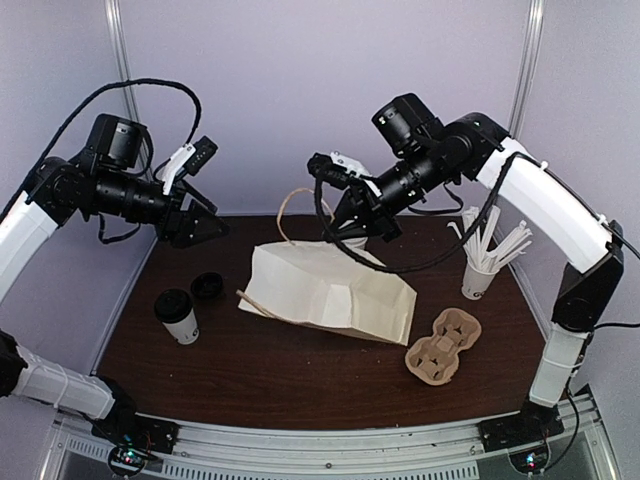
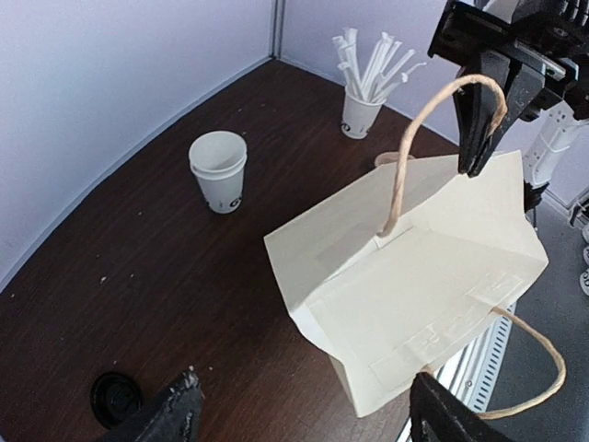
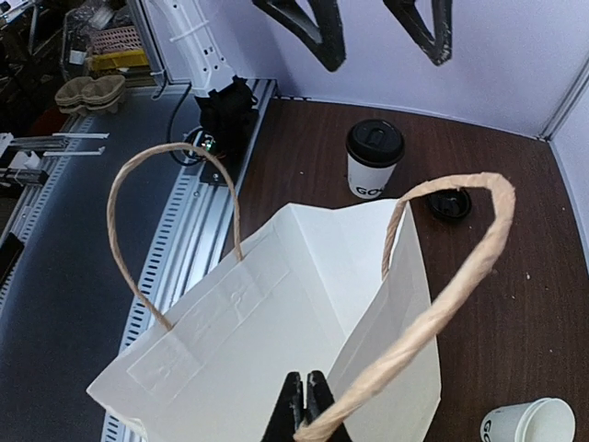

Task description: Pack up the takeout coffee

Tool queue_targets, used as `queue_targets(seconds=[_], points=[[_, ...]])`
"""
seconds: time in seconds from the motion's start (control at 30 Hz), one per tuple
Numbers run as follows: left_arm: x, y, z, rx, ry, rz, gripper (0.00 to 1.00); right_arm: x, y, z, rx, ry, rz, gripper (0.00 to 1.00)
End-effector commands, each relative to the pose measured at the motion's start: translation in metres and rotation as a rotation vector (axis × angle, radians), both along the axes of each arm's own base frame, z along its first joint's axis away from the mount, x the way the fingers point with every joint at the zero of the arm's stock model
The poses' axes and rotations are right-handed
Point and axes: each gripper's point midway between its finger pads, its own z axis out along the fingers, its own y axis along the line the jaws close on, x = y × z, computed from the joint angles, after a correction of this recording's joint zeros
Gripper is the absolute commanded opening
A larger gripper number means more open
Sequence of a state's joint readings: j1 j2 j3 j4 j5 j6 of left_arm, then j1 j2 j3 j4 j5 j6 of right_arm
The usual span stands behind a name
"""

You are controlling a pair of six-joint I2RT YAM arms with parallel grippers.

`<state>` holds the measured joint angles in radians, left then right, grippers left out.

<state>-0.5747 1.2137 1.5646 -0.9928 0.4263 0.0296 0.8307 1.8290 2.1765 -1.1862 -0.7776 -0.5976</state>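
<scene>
One takeout coffee [image 1: 177,317] stands capped with a black lid at the table's left [image 3: 375,157]. A loose black lid [image 1: 207,286] lies just behind it [image 3: 449,204]. A second white cup [image 2: 219,170], lidless, stands near the back wall [image 3: 529,425]; the top view hides it. The white paper bag [image 1: 330,290] hangs tilted, mouth open [image 3: 304,304]. My right gripper [image 3: 308,419] is shut on one of its twine handles [image 2: 471,166], above the bag's back edge [image 1: 342,226]. My left gripper [image 1: 210,222] hovers open and empty over the table, left of the bag [image 2: 308,425].
A white cup of long white sticks [image 1: 478,270] stands at the back right. A brown pulp carrier [image 1: 443,347] lies front right of the bag. The bag's other handle [image 3: 175,230] hangs free. The metal rail [image 1: 330,440] runs along the near edge.
</scene>
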Motion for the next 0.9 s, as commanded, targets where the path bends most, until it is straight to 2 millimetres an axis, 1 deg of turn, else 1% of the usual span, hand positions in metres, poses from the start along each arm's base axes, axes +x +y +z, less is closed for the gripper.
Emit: queue_targets(seconds=[0.0,0.07,0.17,0.33,0.43,0.5,0.63,0.73,0.87], points=[[-0.002,-0.029,0.022,-0.110,-0.067,-0.169,0.76,-0.029,-0.007,0.010,0.047,0.069,0.119,0.00],[-0.006,-0.038,0.023,-0.123,-0.060,-0.224,0.73,-0.032,-0.007,0.010,0.052,0.085,0.127,0.00],[-0.015,-0.054,0.020,-0.133,-0.063,-0.289,0.73,-0.034,-0.007,0.006,0.048,0.100,0.136,0.00],[-0.024,-0.079,0.000,-0.072,-0.067,-0.337,0.75,-0.040,-0.008,0.002,0.050,0.129,0.162,0.00],[-0.028,-0.087,-0.011,-0.062,-0.040,-0.375,0.70,-0.040,-0.008,0.000,0.049,0.137,0.164,0.00],[-0.033,-0.093,-0.017,-0.055,-0.032,-0.405,0.65,-0.041,-0.008,0.000,0.048,0.141,0.166,0.00],[-0.035,-0.102,-0.030,-0.023,-0.004,-0.432,0.53,-0.040,-0.007,-0.004,0.041,0.148,0.167,0.00],[-0.033,-0.099,-0.031,-0.006,-0.017,-0.414,0.51,-0.040,-0.008,-0.009,0.031,0.155,0.166,0.00],[-0.038,-0.097,-0.030,-0.008,-0.026,-0.431,0.50,-0.041,-0.009,-0.014,0.021,0.160,0.170,0.00]])
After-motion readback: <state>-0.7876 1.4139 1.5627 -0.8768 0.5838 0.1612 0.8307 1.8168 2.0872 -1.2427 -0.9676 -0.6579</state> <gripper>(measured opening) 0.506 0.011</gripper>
